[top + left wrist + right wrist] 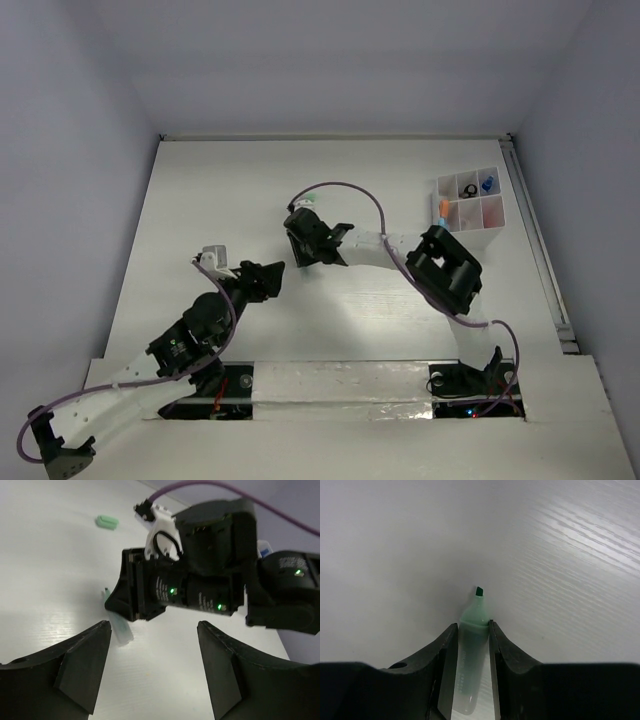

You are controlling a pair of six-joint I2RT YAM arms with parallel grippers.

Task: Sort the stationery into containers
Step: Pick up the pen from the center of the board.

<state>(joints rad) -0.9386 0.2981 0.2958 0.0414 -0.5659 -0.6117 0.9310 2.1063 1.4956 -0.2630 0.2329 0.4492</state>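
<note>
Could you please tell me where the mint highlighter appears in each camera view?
Top external: hidden under the right gripper, mid-table.
Left wrist: mint highlighter left of centre, poking out below that gripper.
Right wrist: bottom centre, clamped between the fingers, tip up.
Shared landmark: the right gripper.

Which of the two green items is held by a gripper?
The mint highlighter, tip bare, clamped in the right gripper. The other, a small green piece, lies loose on the table.
</note>
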